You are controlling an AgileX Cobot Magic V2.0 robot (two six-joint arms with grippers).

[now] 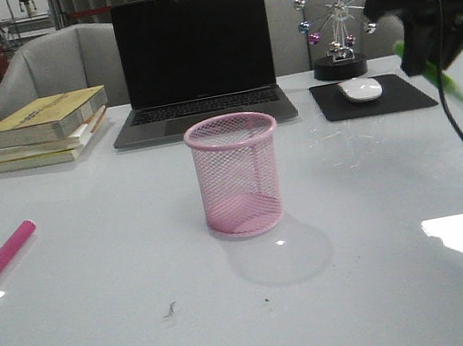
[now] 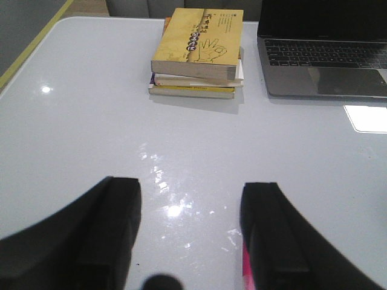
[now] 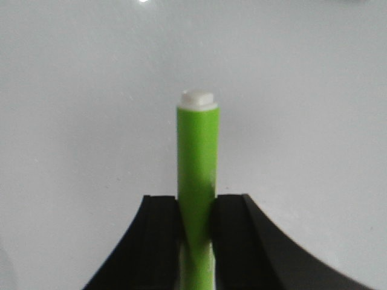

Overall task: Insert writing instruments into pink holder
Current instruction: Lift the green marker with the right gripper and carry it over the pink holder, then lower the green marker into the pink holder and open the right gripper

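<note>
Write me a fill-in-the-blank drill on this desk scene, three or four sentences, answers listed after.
1. The right gripper is shut on the ____ marker.
2. The pink marker lies on the ____.
3. The pink holder stands in front of the ____.
4. The left gripper is open and holds ____.

Missing words: green; table; laptop; nothing

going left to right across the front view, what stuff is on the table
pink marker → stack of books → pink holder → mouse on its black pad → green marker, held up in the right gripper at the far right edge.
</note>
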